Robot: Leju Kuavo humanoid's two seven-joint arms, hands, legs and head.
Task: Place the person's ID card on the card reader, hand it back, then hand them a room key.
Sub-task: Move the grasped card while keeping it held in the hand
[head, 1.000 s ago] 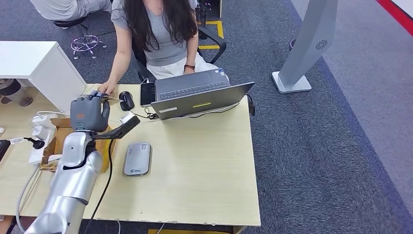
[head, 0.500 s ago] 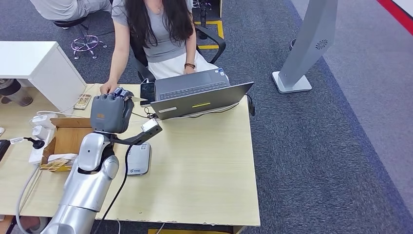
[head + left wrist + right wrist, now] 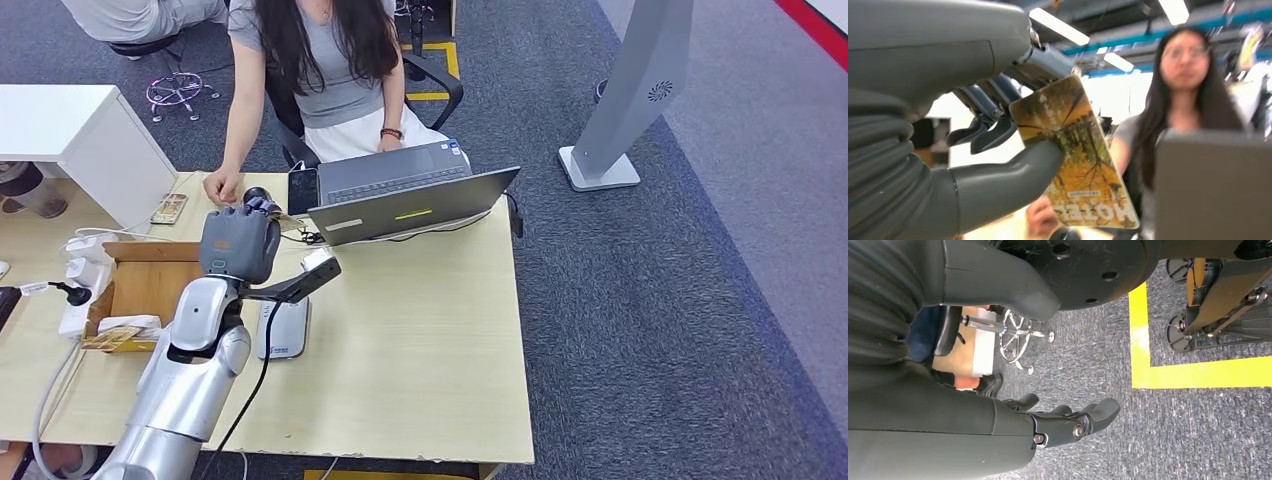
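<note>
Desk [image 3: 420, 340] fills lower left of head view; person [image 3: 320, 70] sits upper centre behind laptop [image 3: 410, 200]. Left hand [image 3: 238, 240] centre-left pinches room key [image 3: 1075, 155] between thumb and fingers. Card reader [image 3: 283, 328] beside the forearm. Right hand [image 3: 1068, 422] hangs empty, fingers loosely apart.

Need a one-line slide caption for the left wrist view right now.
Left hand pinches a yellow-toned room key card between thumb and fingers, with the seated person blurred behind it.
</note>
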